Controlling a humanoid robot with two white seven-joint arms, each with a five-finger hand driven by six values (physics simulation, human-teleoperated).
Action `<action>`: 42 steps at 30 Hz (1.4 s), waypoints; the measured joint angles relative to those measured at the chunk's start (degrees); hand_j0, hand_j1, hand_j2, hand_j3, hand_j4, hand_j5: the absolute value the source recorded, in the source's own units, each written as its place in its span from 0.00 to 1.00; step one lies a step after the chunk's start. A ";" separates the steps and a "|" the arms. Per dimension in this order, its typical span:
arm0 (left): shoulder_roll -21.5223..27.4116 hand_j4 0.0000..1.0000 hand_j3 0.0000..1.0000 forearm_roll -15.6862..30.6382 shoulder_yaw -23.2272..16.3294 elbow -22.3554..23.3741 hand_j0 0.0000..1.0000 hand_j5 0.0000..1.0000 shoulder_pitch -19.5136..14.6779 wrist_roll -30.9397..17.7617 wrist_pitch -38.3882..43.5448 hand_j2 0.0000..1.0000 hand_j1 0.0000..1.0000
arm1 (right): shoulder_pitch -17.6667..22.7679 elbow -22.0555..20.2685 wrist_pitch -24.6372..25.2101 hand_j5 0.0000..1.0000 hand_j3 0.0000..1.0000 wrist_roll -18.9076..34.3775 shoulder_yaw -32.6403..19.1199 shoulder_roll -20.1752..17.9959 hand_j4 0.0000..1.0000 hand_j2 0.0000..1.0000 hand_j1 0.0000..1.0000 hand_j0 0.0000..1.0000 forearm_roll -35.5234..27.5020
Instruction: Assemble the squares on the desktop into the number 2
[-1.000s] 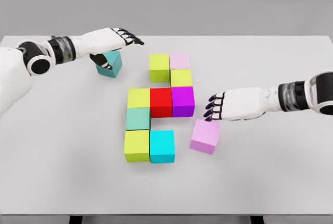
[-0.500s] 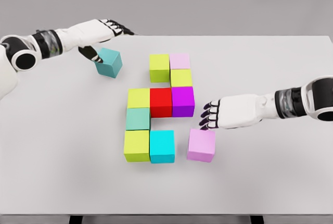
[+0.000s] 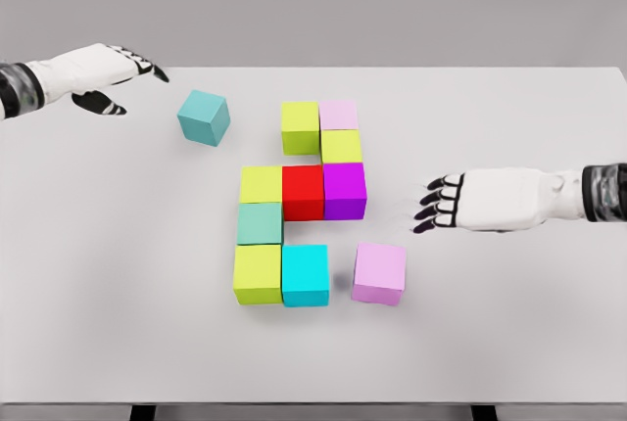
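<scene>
Right hand (image 3: 460,202): I read it hovering over the table (image 3: 509,323) at the right, fingers spread and pointing left, holding nothing. It sits apart from every cube. Nearest to it is the lilac cube (image 3: 379,272), lying below and left of the fingertips, not touching them.

Left hand (image 3: 98,73): at the far upper left by the table's back edge, fingers loosely extended, thumb hanging under, nothing in it. The teal cube (image 3: 204,116) stands alone just right of it, turned at an angle, clear of the hand and well apart from the group.

The group, mid-table, 9 cubes in contact:
- top row: lime cube (image 3: 300,127) with a pale pink cube (image 3: 339,115) on its right
- under the pink one, a yellow-green cube (image 3: 341,147)
- middle row, left to right: yellow-green cube (image 3: 262,184), red cube (image 3: 303,192), purple cube (image 3: 344,190)
- under the row's left end, a sea-green cube (image 3: 260,223)
- bottom row: lime cube (image 3: 257,273), then cyan cube (image 3: 305,274)

The lilac cube stands just right of the cyan one with a narrow gap between them, roughly square to the row.
</scene>
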 measured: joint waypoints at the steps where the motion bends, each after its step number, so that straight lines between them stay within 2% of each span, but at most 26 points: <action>1: 0.08 0.67 0.67 -0.10 -0.08 -0.07 0.67 0.67 0.00 -0.02 0.00 0.67 0.67 | 0.00 -1.07 0.00 0.95 0.95 -0.13 0.17 -1.30 0.95 0.95 0.95 0.95 0.05; 4: 0.24 0.68 0.68 -0.46 -0.42 -0.28 0.68 0.68 0.00 -0.07 0.00 0.68 0.68 | 0.00 -2.88 0.00 0.81 0.81 -0.35 0.91 -3.87 0.81 0.81 0.81 0.81 0.21; 9: 0.88 0.69 0.69 -0.72 -1.81 -1.24 0.69 0.69 0.00 -0.14 0.00 0.69 0.69 | 0.09 -3.91 0.00 0.67 0.67 -1.45 2.43 -5.54 0.67 0.67 0.67 0.67 0.51; 15: 0.84 0.71 0.71 -1.34 -3.62 -2.26 0.71 0.71 -0.09 -0.54 0.00 0.71 0.71 | 0.35 -4.11 0.01 0.67 0.67 -2.00 3.08 -5.53 0.67 0.67 0.67 0.67 0.65; 23: 0.32 0.71 0.71 -2.34 -4.16 -4.50 0.71 0.71 0.09 -0.69 0.00 0.71 0.71 | 1.58 -3.63 0.01 0.67 0.67 -2.14 3.39 -1.55 0.67 0.67 0.67 0.67 1.49; 29: 0.29 0.71 0.71 -2.38 -4.26 -6.82 0.71 0.71 0.35 -0.94 0.00 0.71 0.71 | 2.55 -1.55 0.01 0.68 0.68 -2.17 3.58 1.13 0.68 0.68 0.68 0.68 2.01; 30: 0.31 0.71 0.71 -2.39 -4.27 -7.14 0.71 0.71 0.44 -0.95 0.00 0.71 0.71 | 2.55 -1.43 0.01 0.70 0.70 -2.19 3.59 1.39 0.70 0.70 0.70 0.70 2.00; 31: 0.32 0.71 0.71 -2.40 -4.27 -7.43 0.71 0.71 0.44 -0.96 0.00 0.71 0.71 | 2.55 -1.39 0.01 0.85 0.85 -2.18 3.60 1.59 0.85 0.85 0.85 0.85 1.99; 32: 0.33 0.71 0.71 -2.38 -4.28 -7.66 0.71 0.71 0.44 -0.98 0.00 0.71 0.71 | 2.64 -1.44 0.01 0.90 0.90 -2.17 3.60 1.74 0.90 0.90 0.90 0.90 1.96; 37: 0.71 0.71 0.71 -2.33 -4.08 -7.59 0.71 0.71 0.26 -0.99 0.01 0.71 0.71 | 2.99 -1.54 0.01 0.90 0.90 -2.17 3.91 2.21 0.90 0.90 0.90 0.90 2.17; 38: 0.74 0.71 0.71 -2.34 -4.04 -7.17 0.71 0.71 0.09 -1.00 0.01 0.71 0.71 | 3.08 -1.51 0.01 0.92 0.92 -2.16 4.02 2.29 0.92 0.92 0.92 0.92 2.22; 42: 0.51 0.71 0.71 -2.45 -4.09 -4.64 0.71 0.71 -0.26 -1.04 0.01 0.71 0.71 | 3.08 -1.33 0.01 0.93 0.93 -2.17 4.64 2.43 0.93 0.93 0.93 0.93 2.75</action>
